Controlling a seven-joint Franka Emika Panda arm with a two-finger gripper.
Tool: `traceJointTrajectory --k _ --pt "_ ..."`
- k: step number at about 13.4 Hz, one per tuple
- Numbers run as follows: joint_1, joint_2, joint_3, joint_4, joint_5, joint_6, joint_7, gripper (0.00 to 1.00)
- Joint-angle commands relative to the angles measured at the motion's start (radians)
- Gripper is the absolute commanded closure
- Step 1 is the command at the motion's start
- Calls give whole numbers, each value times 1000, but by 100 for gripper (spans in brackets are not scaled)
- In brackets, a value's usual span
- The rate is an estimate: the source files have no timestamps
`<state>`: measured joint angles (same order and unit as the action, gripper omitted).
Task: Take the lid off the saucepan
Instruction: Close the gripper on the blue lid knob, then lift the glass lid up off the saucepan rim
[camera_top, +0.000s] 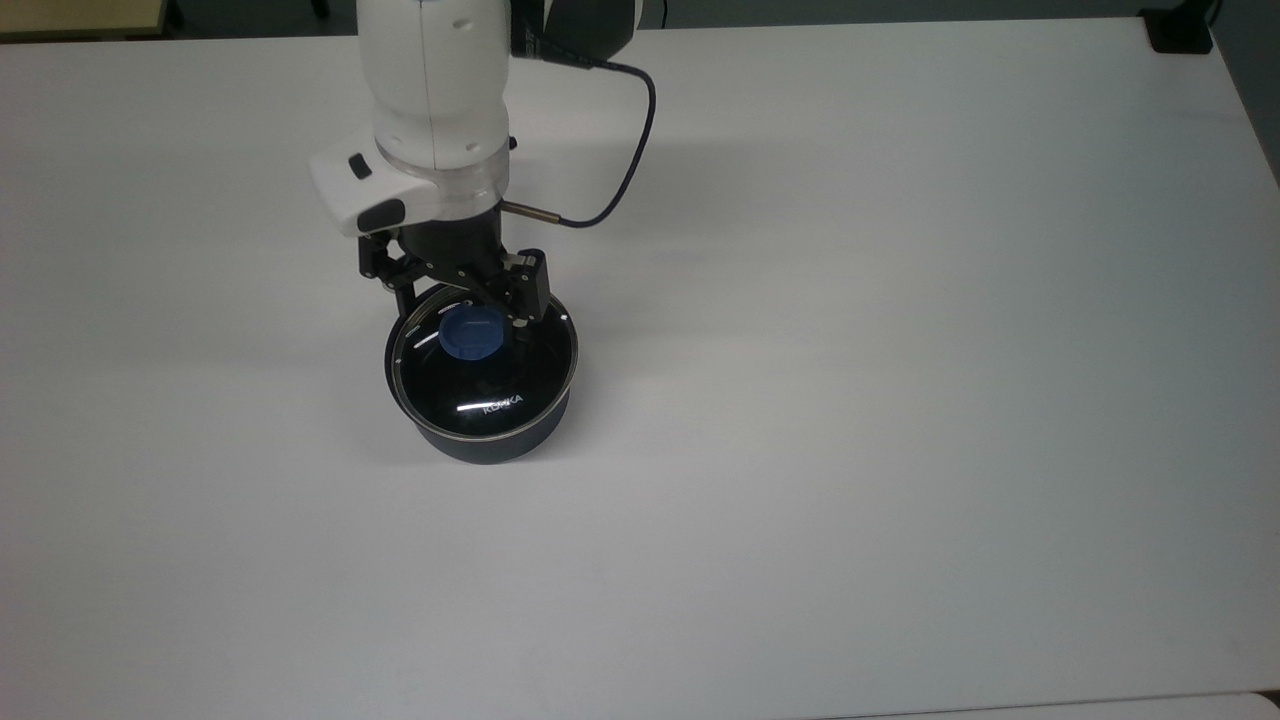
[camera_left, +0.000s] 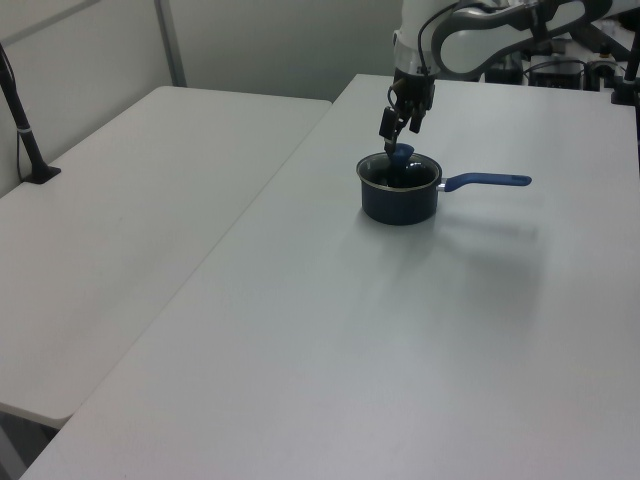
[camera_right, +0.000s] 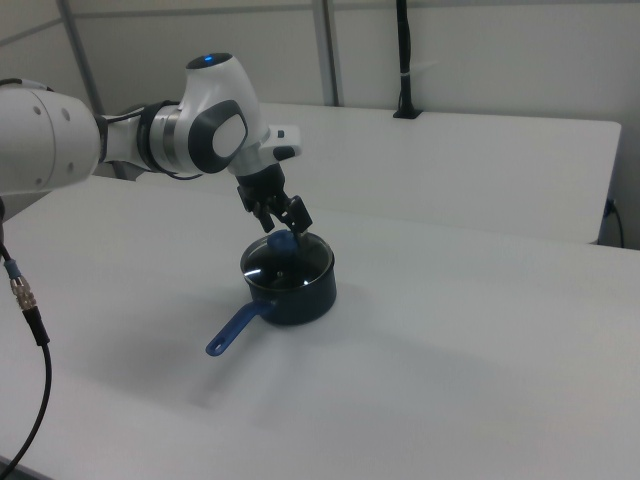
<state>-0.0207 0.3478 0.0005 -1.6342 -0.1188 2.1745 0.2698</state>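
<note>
Right now the lid (camera_top: 487, 375) sits flat on the saucepan (camera_top: 490, 440), covering its whole mouth, with its blue knob (camera_top: 472, 333) standing up from the glass and white lettering showing on the side away from me in the top view. The saucepan stands upright on the white table (camera_top: 900, 400), and its long blue handle (camera_left: 487, 181) points toward the left view's right; in the right view the handle (camera_right: 234, 329) runs toward the lower left.

My gripper (camera_top: 463, 316) hangs just over the lid, pointing down, with my fingers spread apart and holding nothing. In the top view one finger (camera_top: 408, 300) comes down at the knob's left and the other finger (camera_top: 520, 310) at its right, so the knob lies between them, and I cannot tell whether either one touches it. In the left view my gripper (camera_left: 398, 133) is right above the knob. A dark cable (camera_top: 625, 165) loops off my wrist over the table. A second white table (camera_left: 130, 200) stands beside mine on the left view's left.
</note>
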Motion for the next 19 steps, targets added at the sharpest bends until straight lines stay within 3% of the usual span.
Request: traceJointTrajectory --k 1,4,7,9,15,19 --pt "22 31 9 17 -36 34 58 0" --pt "24 33 9 16 -39 36 58 6" --pt "22 33 9 17 -31 34 80 30" --pt "22 33 9 17 -35 34 95 40" --pt "7 -38 9 13 -36 -40 72 43" --pt "-50 -121 9 8 -36 -183 -105 44"
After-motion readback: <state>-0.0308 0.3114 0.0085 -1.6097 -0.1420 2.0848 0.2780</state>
